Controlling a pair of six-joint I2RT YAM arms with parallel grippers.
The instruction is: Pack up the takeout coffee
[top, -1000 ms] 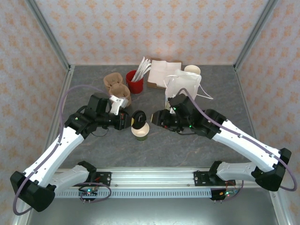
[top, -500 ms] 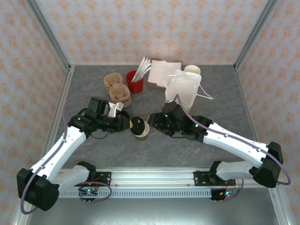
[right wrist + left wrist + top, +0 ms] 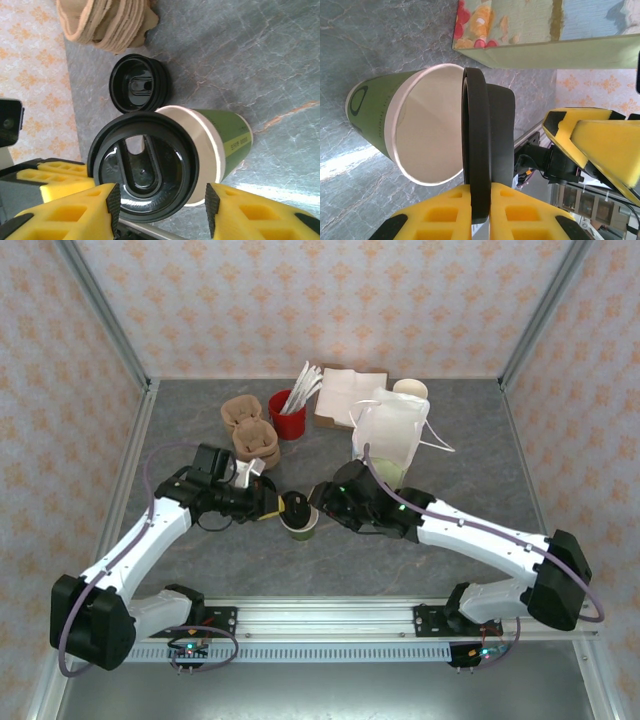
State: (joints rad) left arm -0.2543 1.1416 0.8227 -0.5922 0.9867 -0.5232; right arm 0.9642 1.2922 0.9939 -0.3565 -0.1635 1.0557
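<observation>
The takeout coffee cup [image 3: 300, 528], green outside and cream inside, stands upright and uncovered at the table's middle. My left gripper [image 3: 280, 508] is shut on a black lid [image 3: 295, 507], held on edge right beside the cup's rim. In the left wrist view the yellow fingers [image 3: 445, 215] pinch the lid [image 3: 487, 145] next to the cup's [image 3: 372, 115] mouth. My right gripper [image 3: 322, 502] hangs open just right of the cup. In its own view the lid [image 3: 142, 172] and cup [image 3: 225, 140] lie beyond its spread jaws [image 3: 161, 210], with nothing clamped.
A white paper bag [image 3: 392, 435] stands upright behind the right arm. Brown cup carriers [image 3: 250, 430], a red holder with stirrers [image 3: 287, 415] and a napkin box [image 3: 345, 395] line the back. A squat pile of black lids [image 3: 139, 82] sits on the table beside the cup.
The left gripper has brought the lid lower, against the cup's rim. The right arm has swung left, bringing its gripper closer to the cup. The cup has stayed put.
</observation>
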